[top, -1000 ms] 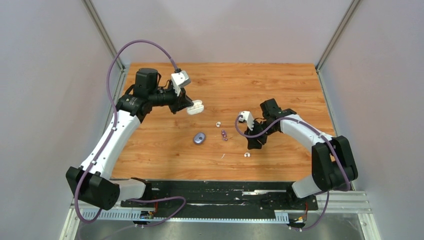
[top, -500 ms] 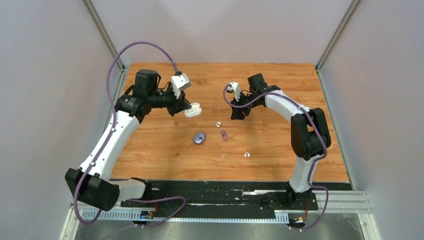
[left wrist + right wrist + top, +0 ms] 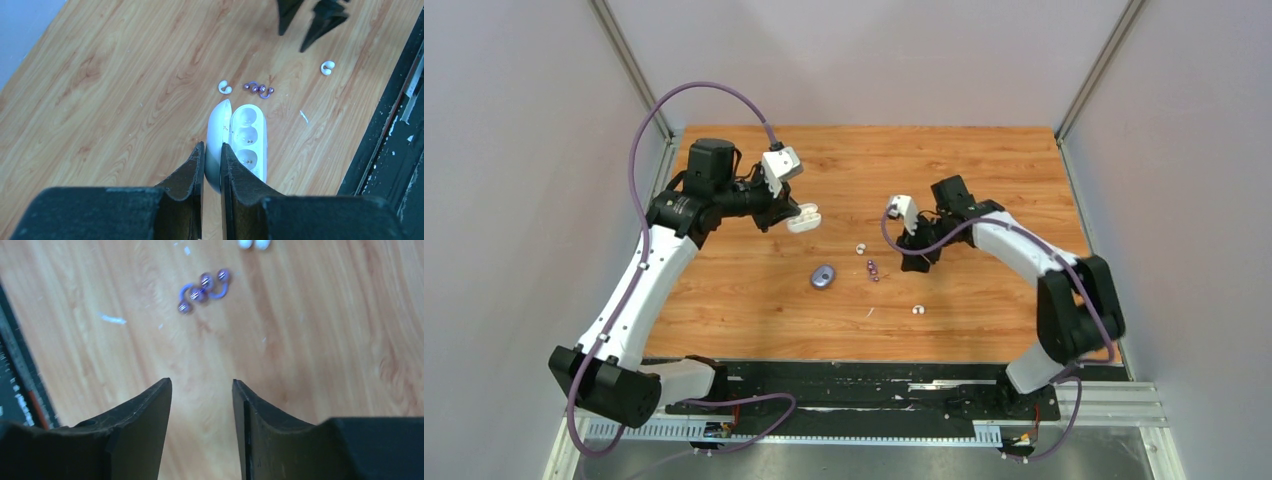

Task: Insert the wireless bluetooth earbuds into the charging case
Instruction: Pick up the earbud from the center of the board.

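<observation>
No bud seated yet: left gripper pinches the open, empty white charging case; white earbuds and purple earbuds lie loose beyond it, right gripper spread, holding nothing.

Fixed camera looks down from above the near edge over the whole table; both wrist cameras hover close, sharing the purple earbuds.

I hold the white case in my left gripper; right gripper sits right of the purple buds, purple case on their left.
</observation>
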`<state>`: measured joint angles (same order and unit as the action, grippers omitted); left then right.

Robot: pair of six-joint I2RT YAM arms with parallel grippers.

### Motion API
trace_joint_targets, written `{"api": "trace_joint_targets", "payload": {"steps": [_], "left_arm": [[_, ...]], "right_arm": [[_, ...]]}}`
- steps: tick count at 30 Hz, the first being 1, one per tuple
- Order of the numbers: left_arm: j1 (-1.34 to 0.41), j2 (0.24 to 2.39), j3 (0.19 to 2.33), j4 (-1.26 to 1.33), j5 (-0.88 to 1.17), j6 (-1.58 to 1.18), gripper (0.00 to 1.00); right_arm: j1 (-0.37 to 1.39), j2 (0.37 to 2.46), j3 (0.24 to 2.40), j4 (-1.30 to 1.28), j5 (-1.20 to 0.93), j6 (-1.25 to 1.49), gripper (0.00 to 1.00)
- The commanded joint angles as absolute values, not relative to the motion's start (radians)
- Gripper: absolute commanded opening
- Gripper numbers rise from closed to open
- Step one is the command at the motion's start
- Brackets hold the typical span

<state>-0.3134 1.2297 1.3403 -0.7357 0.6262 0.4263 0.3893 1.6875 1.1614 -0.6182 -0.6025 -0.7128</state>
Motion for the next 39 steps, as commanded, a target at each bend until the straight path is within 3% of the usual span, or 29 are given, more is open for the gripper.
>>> {"api": "trace_joint_targets", "payload": {"steps": [1, 14, 25, 39], "left_arm": [[-0.312, 1.212, 1.357, -0.686, 0.633, 0.414, 0.00], [-0.313, 1.238, 1.372, -0.651, 0.662, 0.370, 0.00], [-0.313, 1.226, 1.362, -0.644, 0.660, 0.350, 0.00], [-0.313, 1.223, 1.353, -0.645, 0.658, 0.352, 0.00]], "right_arm": [[0.391, 1.426, 0.990, -0.638, -0.586, -0.675, 0.52], [0.414, 1.345, 0.755, -0.642, -0.577, -1.047, 0.50], [0.442, 1.395, 0.738, -0.596, -0.561, -1.018, 0.51], [0.466, 1.442, 0.719, -0.577, -0.540, -1.023, 0.41]]}}
